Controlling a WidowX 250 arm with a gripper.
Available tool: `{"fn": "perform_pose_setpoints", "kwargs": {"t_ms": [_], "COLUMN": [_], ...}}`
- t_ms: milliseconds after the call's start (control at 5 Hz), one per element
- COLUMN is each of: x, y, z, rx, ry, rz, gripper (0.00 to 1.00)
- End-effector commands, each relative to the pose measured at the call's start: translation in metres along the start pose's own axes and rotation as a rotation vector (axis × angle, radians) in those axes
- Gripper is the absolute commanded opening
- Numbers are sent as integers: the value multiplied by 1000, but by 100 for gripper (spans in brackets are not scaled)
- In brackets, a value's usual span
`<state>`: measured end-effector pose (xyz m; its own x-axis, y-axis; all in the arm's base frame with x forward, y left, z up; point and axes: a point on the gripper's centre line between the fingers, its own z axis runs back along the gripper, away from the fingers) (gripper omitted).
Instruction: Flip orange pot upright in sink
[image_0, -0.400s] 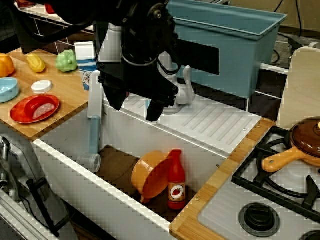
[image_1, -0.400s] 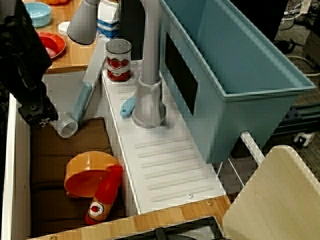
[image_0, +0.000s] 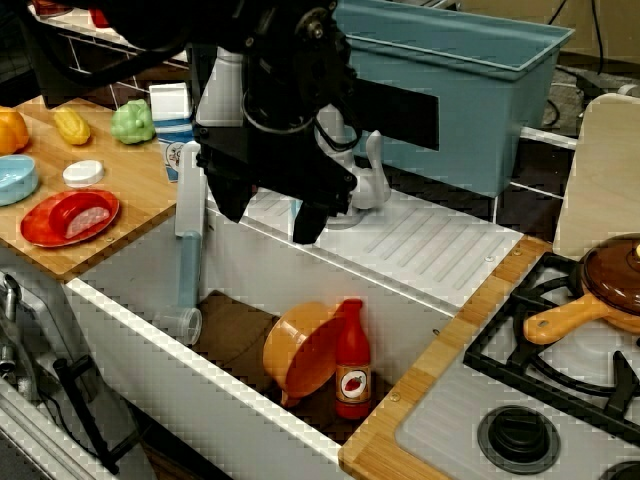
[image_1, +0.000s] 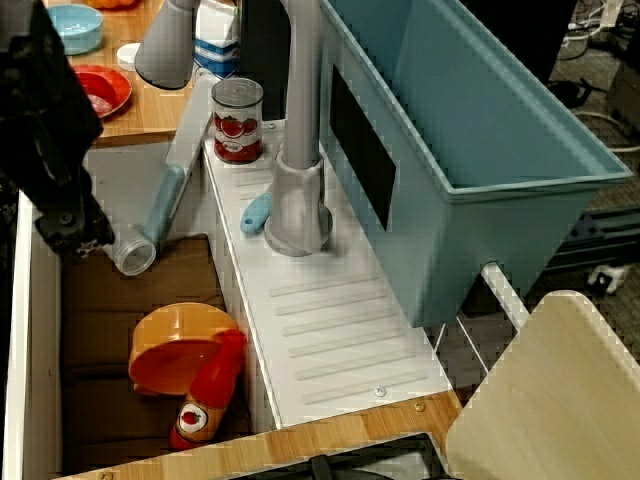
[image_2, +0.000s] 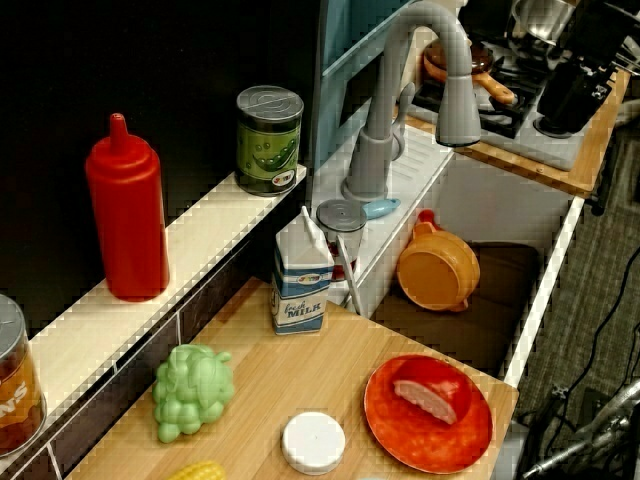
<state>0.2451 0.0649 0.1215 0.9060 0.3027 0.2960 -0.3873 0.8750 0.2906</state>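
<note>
My gripper (image_0: 268, 212) hangs above the sink (image_0: 240, 270), fingers spread wide, holding nothing. Below it and off toward the back of the sink, the orange pot (image_0: 300, 349) sits tipped on its side, touching the ketchup bottle (image_0: 352, 362).

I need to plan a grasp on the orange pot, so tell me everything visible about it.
The orange pot looks like smooth, glossy plastic, round with a flared rim. It is not upright: it lies tipped on its side on the dark bottom of the sink, near the stove-side end. The ketchup bottle stands right against it, apparently touching. The gripper hangs apart from it, above the sink.
</note>
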Motion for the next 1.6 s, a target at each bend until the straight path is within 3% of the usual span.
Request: {"fn": "perform_pose_setpoints", "kwargs": {"t_ms": [0, 400, 1000, 1400], "x": [7, 14, 26, 21], "y": [-27, -39, -26, -20], "z": [-46, -77, -135, -128], "rx": [68, 126, 198, 165], "ry": [-45, -76, -42, -41], "rz": [3, -17, -38, -30], "gripper": [100, 100, 100, 100]}}
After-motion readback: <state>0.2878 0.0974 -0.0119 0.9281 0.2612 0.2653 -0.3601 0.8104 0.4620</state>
